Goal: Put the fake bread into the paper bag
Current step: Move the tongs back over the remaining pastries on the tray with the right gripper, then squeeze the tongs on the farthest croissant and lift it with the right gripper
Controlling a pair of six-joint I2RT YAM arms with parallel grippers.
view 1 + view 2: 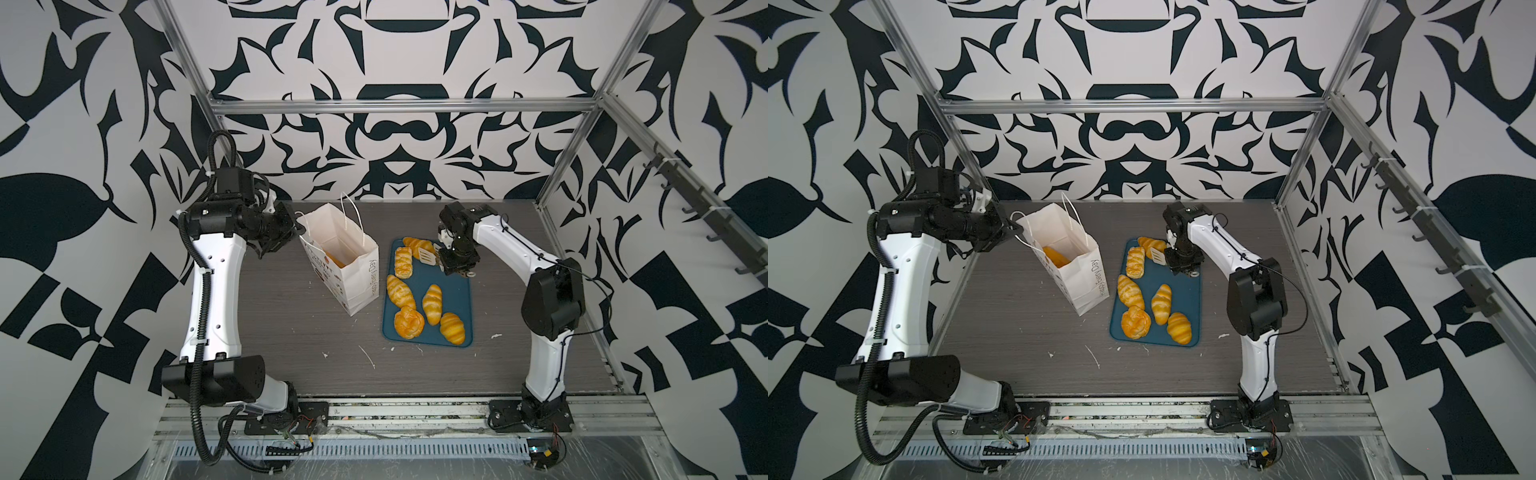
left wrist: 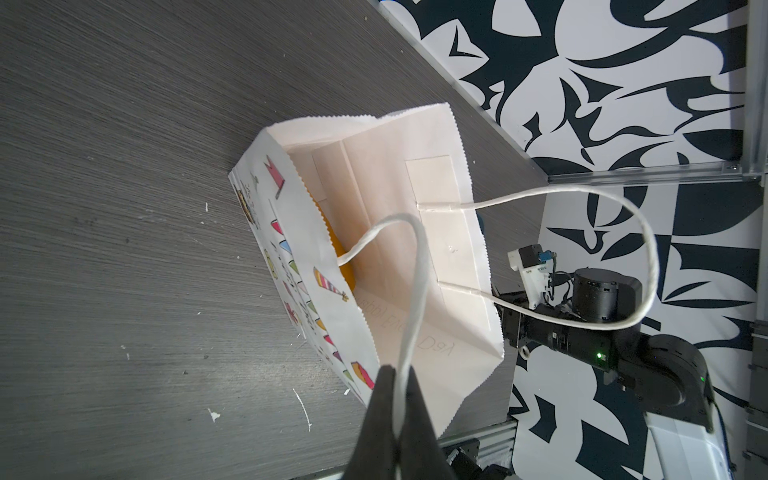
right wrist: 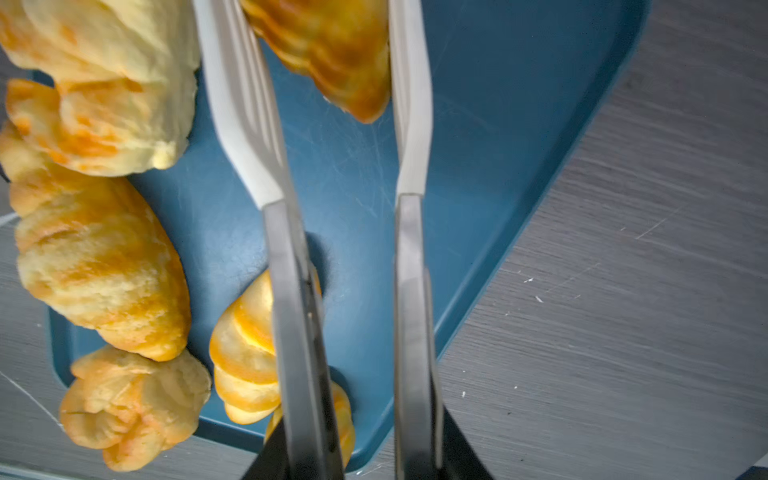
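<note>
Black-and-white patterned walls and a metal frame box in a dark grey wood-grain worktop (image 1: 291,332). Toward its far left stands the paper bag (image 1: 353,286), upright with its mouth open, and one piece of bread (image 1: 1054,257) lies inside. The left pincer (image 2: 398,374) is clamped tight on the bag's cord handle (image 2: 419,286) at the left side. The second handle (image 2: 654,266) stands up free at the far wall.

Just right of the bag, with a narrow gap between them, lies a blue tray (image 1: 457,291) carrying six more bread pieces (image 1: 432,303). The right pincer (image 3: 365,461) grips a pair of tongs (image 3: 253,137) over the tray's far end. The two blades sit either side of the tip of a croissant (image 3: 332,54) close to the far rim.

Open worktop runs along the near side, dotted with white scraps. A bare strip lies between the tray's right edge and the frame rail.
</note>
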